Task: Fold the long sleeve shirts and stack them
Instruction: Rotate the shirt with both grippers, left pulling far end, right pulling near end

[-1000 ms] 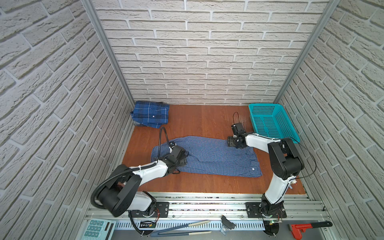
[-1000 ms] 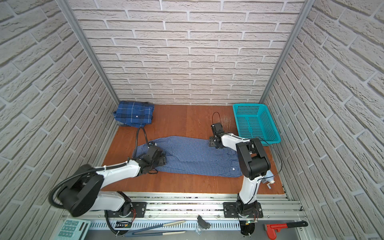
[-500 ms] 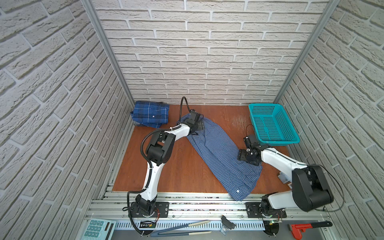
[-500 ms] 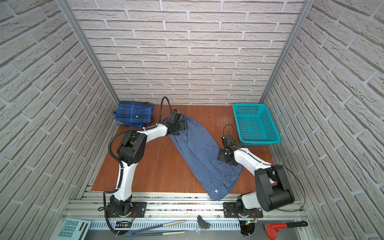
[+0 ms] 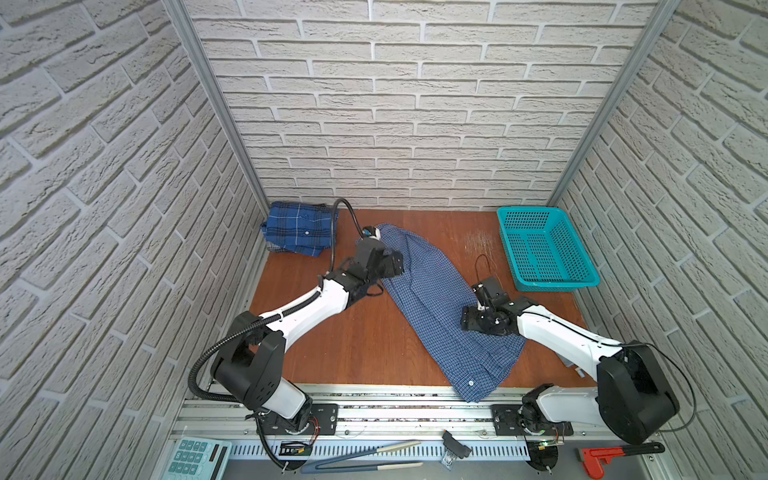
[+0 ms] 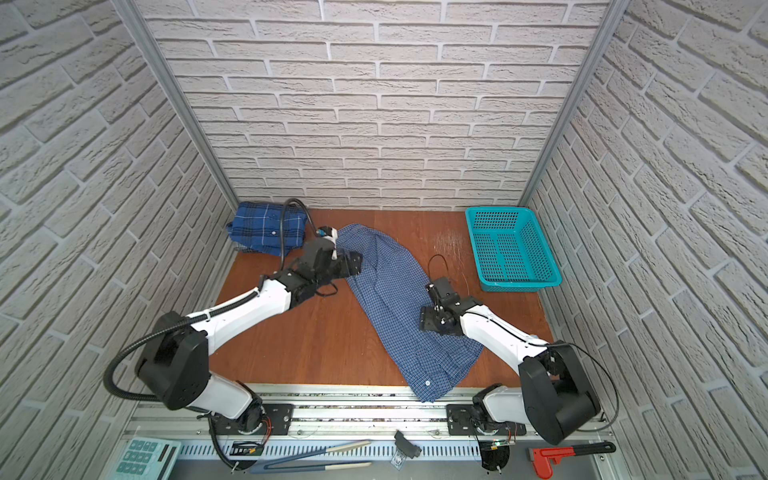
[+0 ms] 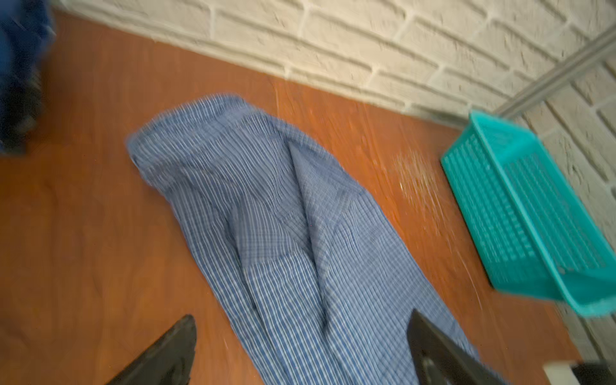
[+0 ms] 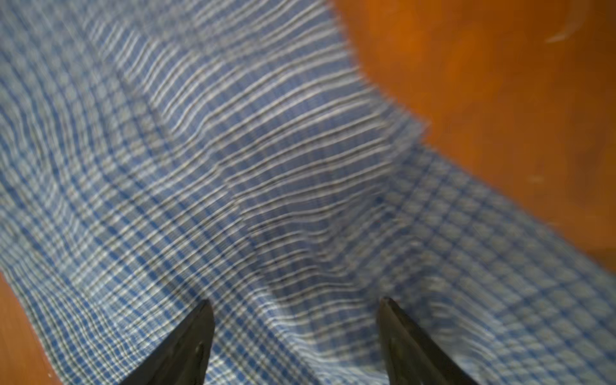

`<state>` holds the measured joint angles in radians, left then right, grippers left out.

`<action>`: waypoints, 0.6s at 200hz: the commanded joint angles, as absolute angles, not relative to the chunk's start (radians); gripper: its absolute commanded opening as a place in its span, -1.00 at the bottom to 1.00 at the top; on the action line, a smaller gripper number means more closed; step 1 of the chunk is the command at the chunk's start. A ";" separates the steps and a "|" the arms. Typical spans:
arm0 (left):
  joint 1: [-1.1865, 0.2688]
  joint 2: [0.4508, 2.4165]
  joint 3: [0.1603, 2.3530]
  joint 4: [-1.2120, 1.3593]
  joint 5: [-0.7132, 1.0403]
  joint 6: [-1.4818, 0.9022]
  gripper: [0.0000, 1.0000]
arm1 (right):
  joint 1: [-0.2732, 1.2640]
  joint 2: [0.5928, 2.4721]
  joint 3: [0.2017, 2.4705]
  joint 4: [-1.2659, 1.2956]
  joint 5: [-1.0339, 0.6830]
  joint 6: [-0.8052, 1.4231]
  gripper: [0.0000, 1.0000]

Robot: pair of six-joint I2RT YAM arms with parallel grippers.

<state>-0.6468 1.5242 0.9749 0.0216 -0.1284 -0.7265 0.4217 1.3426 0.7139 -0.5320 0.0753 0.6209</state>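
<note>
Both grippers stand open and empty. In its wrist view the left gripper (image 7: 301, 315) has its 2 jaws spread wide with nothing between them. It hangs over the left border of the light blue shirt (image 5: 432, 299), close to the end of that shirt nearer the table's far edge. The right gripper (image 8: 295, 300) has its jaws parted too, with only flat checked cloth beneath them. It sits over the same shirt's right border, about halfway along its length. Blur in that wrist view hides whether the tips touch the fabric.

In both top views the light blue shirt lies in a long diagonal band on the wooden table (image 5: 332, 345). It runs from near the far edge, left of the middle, to the near edge, right of the middle. Its lower end, with 1 white button (image 5: 471, 383), spills over the near edge.

The plaid shirt (image 5: 297, 228) sits folded in the far left corner, apart from the light blue shirt. A teal basket (image 5: 557, 286) stands in the far right corner.
</note>
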 commanded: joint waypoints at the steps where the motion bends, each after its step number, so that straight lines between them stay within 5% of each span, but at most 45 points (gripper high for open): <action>1: -0.672 1.596 0.874 0.126 -0.153 -0.865 0.83 | 0.456 1.375 0.716 -0.494 0.124 0.675 0.56; 45: -0.664 1.788 0.911 0.180 -0.134 -0.878 0.80 | 0.551 1.438 0.716 -0.471 0.110 0.752 0.56; 120: -0.544 2.164 1.332 0.233 -0.012 -0.774 0.57 | 0.901 1.444 0.779 -0.461 0.070 1.033 0.64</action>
<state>-0.6018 2.0594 1.2175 0.2184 -0.0895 -0.8223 0.8280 1.4345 0.7197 -0.4721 0.1104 0.9237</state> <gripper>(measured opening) 0.789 0.813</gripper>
